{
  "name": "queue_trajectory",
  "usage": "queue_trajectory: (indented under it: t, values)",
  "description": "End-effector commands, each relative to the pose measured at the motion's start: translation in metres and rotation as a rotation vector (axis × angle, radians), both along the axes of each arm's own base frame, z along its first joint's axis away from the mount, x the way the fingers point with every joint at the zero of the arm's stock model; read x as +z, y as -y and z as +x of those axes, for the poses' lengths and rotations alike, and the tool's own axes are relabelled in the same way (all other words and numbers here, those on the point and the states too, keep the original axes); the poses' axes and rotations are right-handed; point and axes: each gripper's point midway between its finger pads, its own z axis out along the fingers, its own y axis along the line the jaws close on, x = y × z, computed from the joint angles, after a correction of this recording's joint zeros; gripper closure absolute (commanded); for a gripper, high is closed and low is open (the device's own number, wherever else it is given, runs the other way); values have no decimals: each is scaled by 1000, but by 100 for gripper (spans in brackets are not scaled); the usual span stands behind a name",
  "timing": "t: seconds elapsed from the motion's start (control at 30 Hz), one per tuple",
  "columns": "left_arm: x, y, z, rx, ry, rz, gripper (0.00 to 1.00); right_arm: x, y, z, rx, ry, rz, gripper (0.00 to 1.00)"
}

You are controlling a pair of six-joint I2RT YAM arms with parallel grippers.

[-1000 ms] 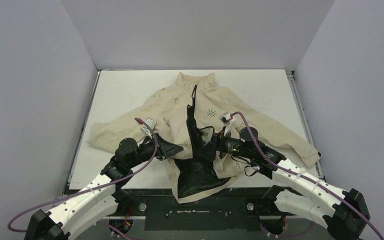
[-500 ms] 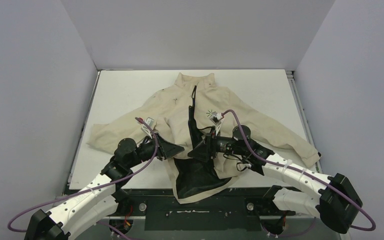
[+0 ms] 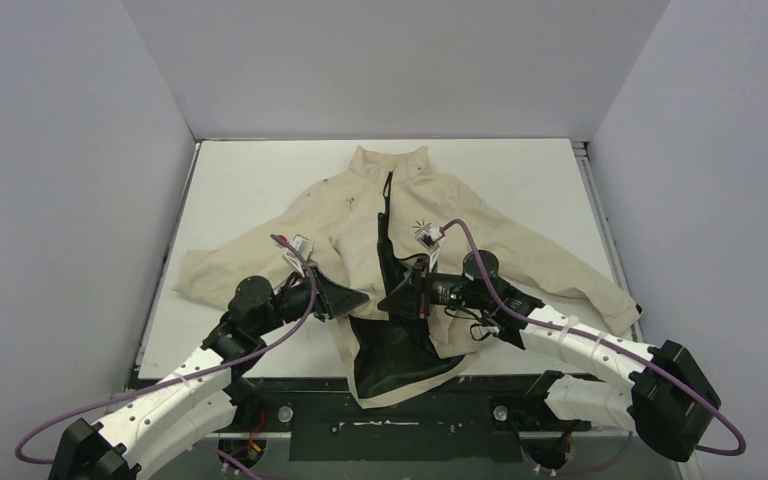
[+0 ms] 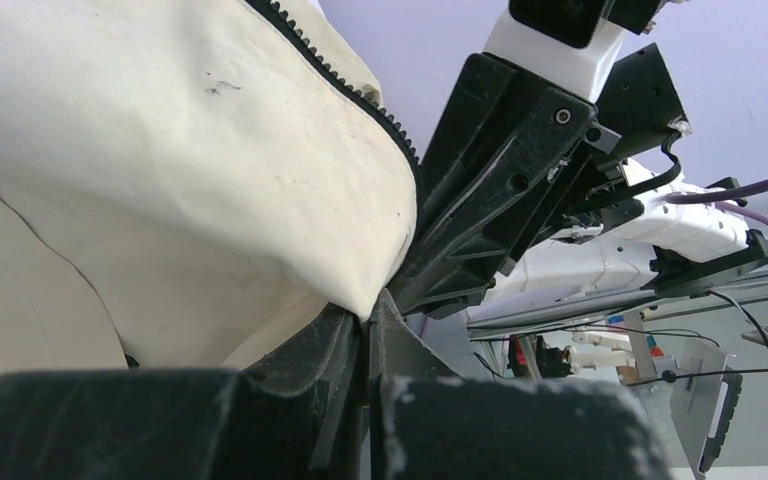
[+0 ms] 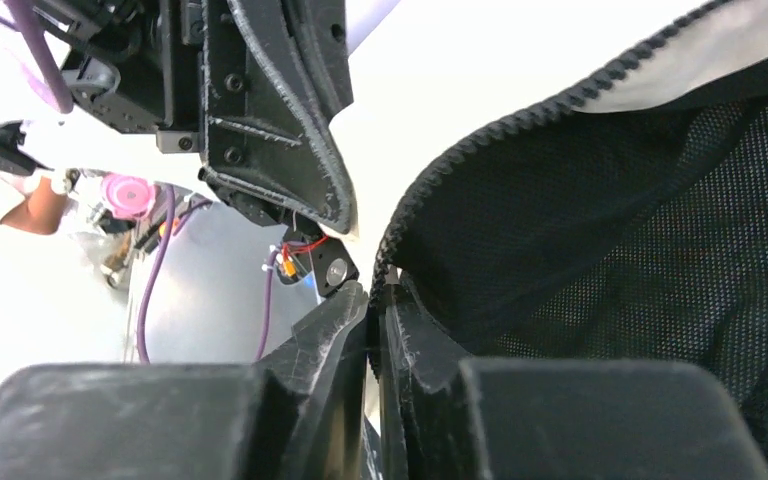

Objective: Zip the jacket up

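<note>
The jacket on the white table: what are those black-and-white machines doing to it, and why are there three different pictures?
The machines are two robot arms bolted at the table's near edge, each ending in a two-finger gripper. The wide picture comes from a fixed camera above and behind them. The two close-ups come from a camera on each wrist, looking along that arm's own fingers. On the white table lies a cream jacket, open at the bottom so its black mesh lining shows. The left gripper is closed on one cream front edge. The right gripper is closed on the same edge, right at the zipper teeth. The two grippers sit close together at the open front.
</note>
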Motion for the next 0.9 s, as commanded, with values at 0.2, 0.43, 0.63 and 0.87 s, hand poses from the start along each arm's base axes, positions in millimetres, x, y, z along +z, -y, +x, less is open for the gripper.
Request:
queue_trajectory:
  t: [0.2,0.43,0.63,0.87]
  values:
    - [23,-5,11,39,108,88,62,34,-1,-9,31,91,115,100]
    - [26,-21,4,63,146,196,42,48,1,-3,-22,89,147,100]
    - [19,-21,-9,8,119,212,34,63,2,-3,-29,99,179,100]
    - [22,-25,-15,0,119,228,32,66,1,-3,-29,96,177,100]
